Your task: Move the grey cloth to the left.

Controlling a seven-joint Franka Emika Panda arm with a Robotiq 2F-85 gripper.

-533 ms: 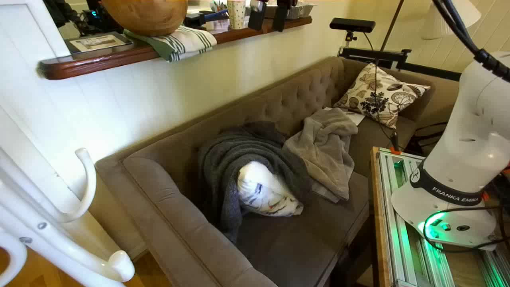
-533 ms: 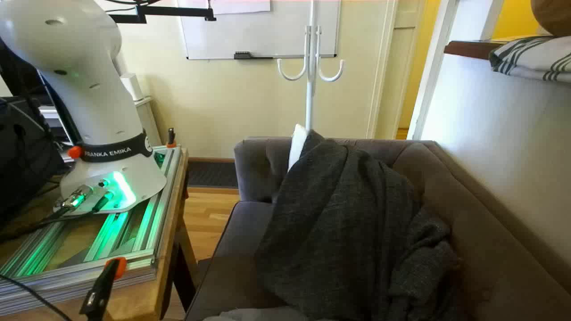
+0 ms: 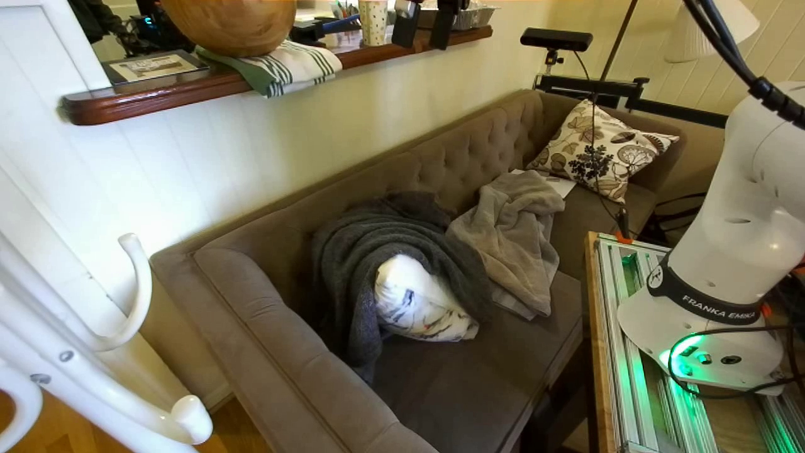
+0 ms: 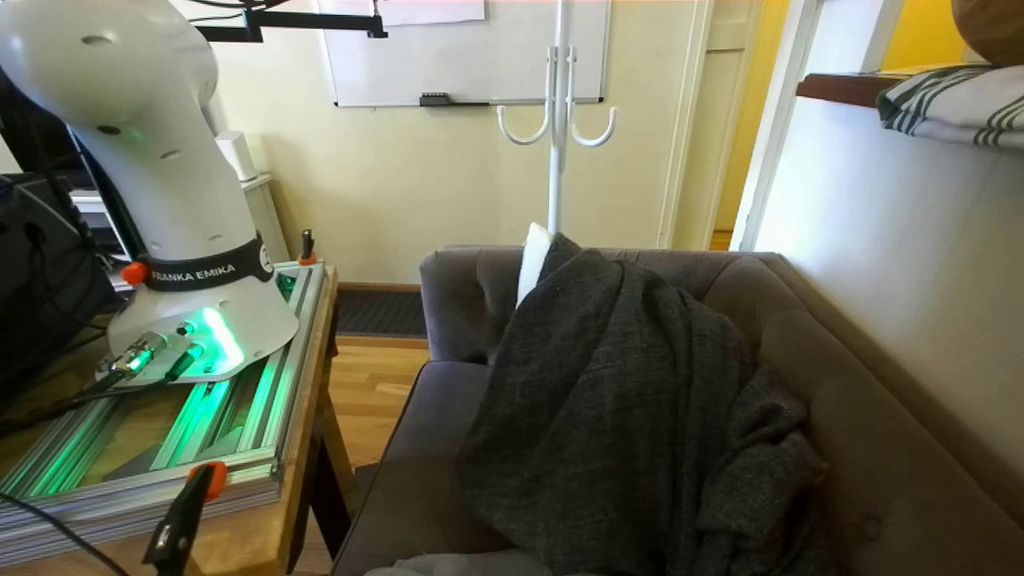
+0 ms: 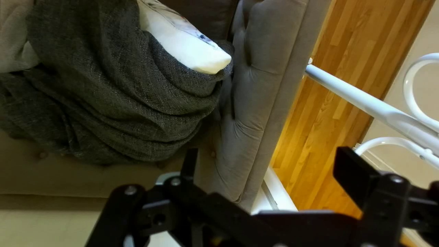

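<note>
A dark grey cloth (image 3: 402, 233) lies bunched on the sofa, draped over a white patterned pillow (image 3: 421, 308). The dark cloth also shows in an exterior view (image 4: 616, 416) and in the wrist view (image 5: 109, 85), with the pillow's white corner (image 5: 205, 56) sticking out. A lighter grey cloth (image 3: 512, 233) lies crumpled beside it; only its edge shows in the wrist view (image 5: 13, 37). My gripper (image 3: 426, 39) hangs high, in front of the shelf in that view. In the wrist view the gripper (image 5: 267, 157) is open with nothing between its fingers.
The sofa's armrest (image 3: 270, 327) stands beside the dark cloth. A white coat rack (image 4: 558, 168) stands behind that armrest. A wooden shelf (image 3: 157, 100) bears a bowl (image 3: 229, 25) and a striped towel (image 3: 302, 66). A flowered cushion (image 3: 604, 151) lies at the sofa's far end.
</note>
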